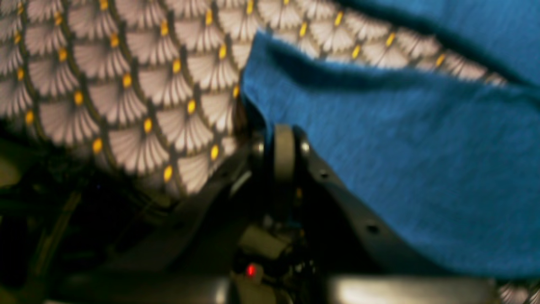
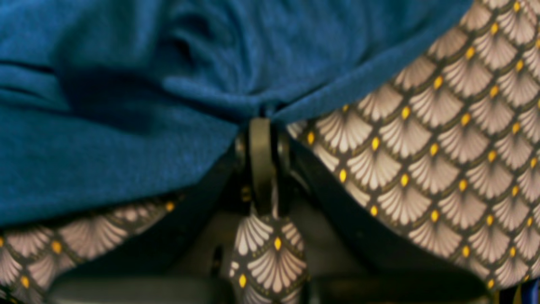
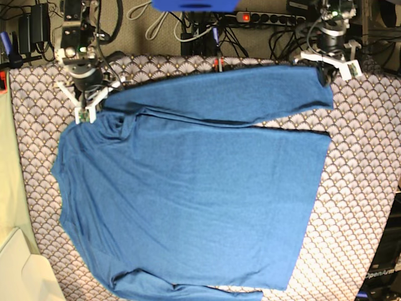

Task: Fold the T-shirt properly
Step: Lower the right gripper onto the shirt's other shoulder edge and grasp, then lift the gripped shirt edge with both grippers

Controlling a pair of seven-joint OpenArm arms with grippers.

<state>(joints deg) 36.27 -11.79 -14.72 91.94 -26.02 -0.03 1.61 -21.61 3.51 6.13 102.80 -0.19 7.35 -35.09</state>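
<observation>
The worktop (image 3: 363, 188) is the biggest thing here, covered edge to edge in a fan/scallop print, pale fans with little yellow dots on dark lines. Spread flat over most of it is the T-shirt (image 3: 188, 194), plain medium blue, long sleeves, body lying sideways across the base view with one sleeve stretched along the far edge and a thin strip of pattern showing between that sleeve and the body. Its lower hem side sits toward the view's right, the shoulder end toward the left, and a bit of cloth is curled under at the near edge. The right gripper (image 2: 261, 116) is at the shoulder end, jaws clenched on a pinched-up bunch of blue fabric, with creases fanning out from the pinch in the right wrist view. The left gripper (image 1: 283, 131) is at the cuff end of the far sleeve, jaws closed down right at the sleeve's edge, so it looks like it's gripping the cloth there, though that view is pretty blurry. Cables and a power strip (image 3: 266, 17) sit behind the worktop.
</observation>
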